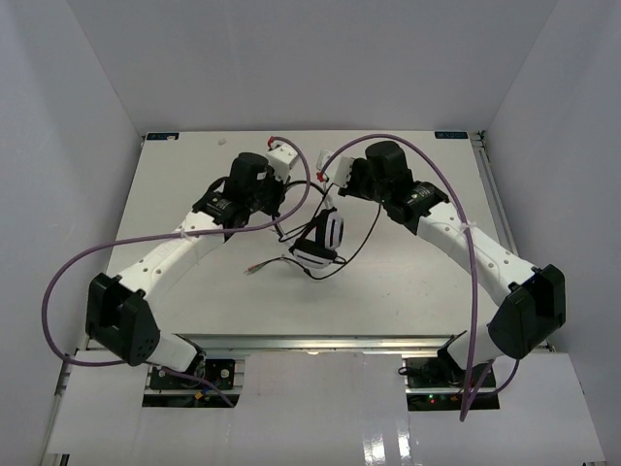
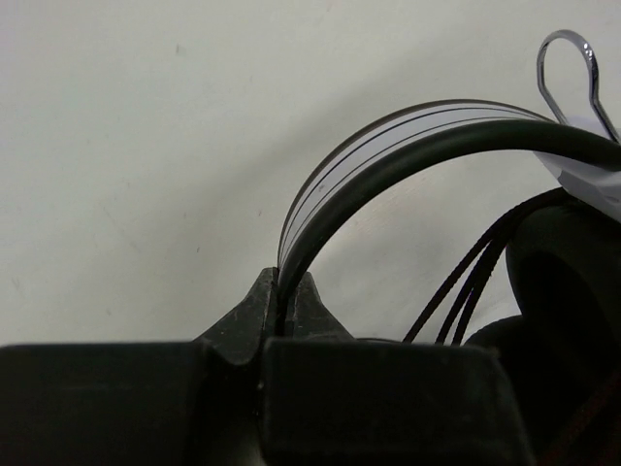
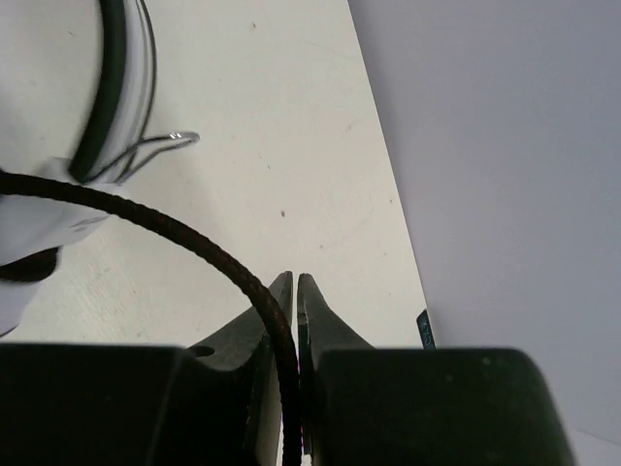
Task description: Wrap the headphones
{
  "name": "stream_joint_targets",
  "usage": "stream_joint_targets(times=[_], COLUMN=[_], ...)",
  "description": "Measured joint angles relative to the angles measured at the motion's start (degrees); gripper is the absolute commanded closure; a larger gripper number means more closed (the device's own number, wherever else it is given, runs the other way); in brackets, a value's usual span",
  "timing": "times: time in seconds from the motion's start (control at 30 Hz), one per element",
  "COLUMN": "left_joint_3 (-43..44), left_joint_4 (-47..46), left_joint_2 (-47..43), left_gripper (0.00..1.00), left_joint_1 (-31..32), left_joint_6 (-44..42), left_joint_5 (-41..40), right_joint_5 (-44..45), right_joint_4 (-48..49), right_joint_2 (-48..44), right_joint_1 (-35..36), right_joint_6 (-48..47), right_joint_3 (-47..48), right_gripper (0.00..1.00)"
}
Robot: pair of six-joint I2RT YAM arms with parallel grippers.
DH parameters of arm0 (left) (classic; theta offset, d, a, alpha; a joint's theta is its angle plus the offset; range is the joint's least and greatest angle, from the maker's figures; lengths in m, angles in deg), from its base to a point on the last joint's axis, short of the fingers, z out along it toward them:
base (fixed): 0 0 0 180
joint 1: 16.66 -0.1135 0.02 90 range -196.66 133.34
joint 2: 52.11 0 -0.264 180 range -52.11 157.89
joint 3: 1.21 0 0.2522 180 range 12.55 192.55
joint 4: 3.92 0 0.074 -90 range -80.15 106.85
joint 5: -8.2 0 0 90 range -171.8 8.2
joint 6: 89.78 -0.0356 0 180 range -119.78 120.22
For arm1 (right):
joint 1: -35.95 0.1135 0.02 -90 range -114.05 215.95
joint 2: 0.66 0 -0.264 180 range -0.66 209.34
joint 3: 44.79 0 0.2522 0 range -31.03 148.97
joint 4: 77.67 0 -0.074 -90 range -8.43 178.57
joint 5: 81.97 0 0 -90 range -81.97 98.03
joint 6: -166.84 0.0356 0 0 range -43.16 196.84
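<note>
Left gripper (image 2: pixel 287 291) is clamped tight on the headband (image 2: pixel 388 155), jaws pinched on the black-and-white strip right where it starts arcing up and over to the right. Past that arc there's a black ear pad (image 2: pixel 568 262) with a few thin strands of cable (image 2: pixel 464 286) running up beside it. There's also a shiny wire loop (image 2: pixel 568 63) poking up in the top right corner, can't tell what it's attached to.

Right gripper (image 3: pixel 294 291) is pinched closed on the cable. The braided black cord comes out between the jaws and curves up-left toward a blurry white bit of the headphones (image 1: pixel 325 238).

From above, the headphones are roughly mid table (image 1: pixel 417 291), right between the two grippers, cups low and close together. Can't tell if the cups touch the surface. Loose cable loops around them on the table, and the plug end (image 1: pixel 252 269) lies off to the left. Purple cables (image 1: pixel 68 282) hang off both arms.
</note>
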State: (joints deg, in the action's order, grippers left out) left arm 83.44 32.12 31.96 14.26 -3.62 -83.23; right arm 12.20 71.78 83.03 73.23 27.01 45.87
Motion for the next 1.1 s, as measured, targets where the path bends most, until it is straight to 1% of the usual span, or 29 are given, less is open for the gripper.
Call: stream_joint_targets(times=[0.1,0.2,0.23,0.27,0.33,0.37,0.5,0.53,0.6,0.67,0.77,0.83,0.9,1.0,1.1], left_joint_3=[0.0,0.3,0.7,1.1,2.0,2.5,3.0,3.1,3.3,3.4,3.4,3.4,3.4,3.6,4.9], left_joint_4=[-2.0,-4.2,-4.1,-4.1,-4.1,-4.3,-8.1,-9.5,-12.7,-16.9,-23.2,-26.3,-28.6,-30.5,-30.3], left_joint_2=[-6.1,-10.4,-11.2,-11.6,-11.9,-11.9,-13.1,-13.5,-14.0,-14.1,-14.2,-14.2,-14.2,-14.0,-13.0], left_gripper=[1.00,1.00,1.00,1.00,1.00,1.00,1.00,1.00,1.00,1.00,1.00,1.00,1.00,1.00,1.00], left_joint_1=[0.0,-0.1,-0.2,-0.2,-0.2,-0.2,-0.3,-0.4,-0.5,-0.6,-0.4,-0.4,-0.4,-0.4,-0.5], left_joint_6=[0.1,2.5,3.6,4.8,7.6,9.3,17.5,20.2,26.1,32.4,41.4,45.7,49.1,52.8,54.4], left_joint_5=[5.7,10.9,11.3,11.2,10.5,10.0,7.4,7.1,6.8,6.3,3.3,0.4,-3.4,-9.8,-14.6], right_joint_5=[-0.9,-5.5,-8.2,-11.0,-17.0,-20.6,-40.7,-46.0,-55.3,-63.4,-67.8,-69.3,-69.8,-69.8,-69.8], right_joint_4=[1.1,1.9,2.3,2.9,4.6,5.6,11.3,16.5,32.8,53.3,70.2,76.6,81.2,85.8,88.3], right_joint_2=[0.7,1.0,1.0,1.0,1.0,1.0,1.2,1.4,2.0,4.5,10.9,13.1,13.4,11.3,7.5], right_joint_1=[-3.6,-6.8,-7.7,-8.6,-10.4,-11.4,-15.6,-16.1,-16.2,-15.4,-13.6,-12.4,-10.8,-7.8,-5.0], right_joint_6=[-0.1,1.7,3.0,4.5,7.9,9.8,21.2,26.1,38.9,57.6,78.7,88.7,95.3,99.9,100.4], right_joint_3=[-1.7,-3.6,-4.0,-4.5,-5.6,-6.4,-10.8,-13.0,-19.1,-23.8,-24.7,-24.7,-25.0,-27.1,-30.7], right_gripper=[0.84,0.86,0.86,0.85,0.77,0.75,0.67,0.66,0.64,0.61,0.59,0.58,0.59,0.60,0.63])
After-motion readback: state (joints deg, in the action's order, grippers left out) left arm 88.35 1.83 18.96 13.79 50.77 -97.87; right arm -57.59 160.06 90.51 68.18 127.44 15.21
